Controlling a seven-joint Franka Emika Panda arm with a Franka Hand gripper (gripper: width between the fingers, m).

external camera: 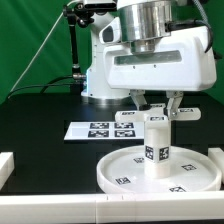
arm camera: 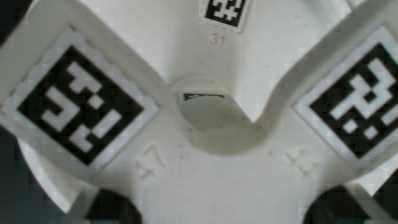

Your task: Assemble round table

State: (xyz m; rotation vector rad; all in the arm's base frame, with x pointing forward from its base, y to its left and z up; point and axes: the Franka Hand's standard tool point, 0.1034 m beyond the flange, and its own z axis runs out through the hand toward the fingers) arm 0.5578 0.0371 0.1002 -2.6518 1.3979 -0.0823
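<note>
The round disc (external camera: 125,172) lies flat on the black table at the front. The short thick cylinder leg (external camera: 156,148) stands upright on its middle. The small cross-bar foot (external camera: 155,119) sits on top of the leg. My gripper (external camera: 156,108) hangs straight above, its fingers either side of the foot and shut on it. In the wrist view the foot (arm camera: 214,150) fills the picture, white with tags on its arms, between my gripper's (arm camera: 217,205) dark fingertips (arm camera: 111,206). Part of the leg and disc show past it there.
The marker board (external camera: 100,129) lies behind the disc, toward the exterior view's left. White blocky brackets stand at the left edge (external camera: 5,166), the right edge (external camera: 216,155) and along the front (external camera: 60,211). The robot's base (external camera: 100,70) stands behind.
</note>
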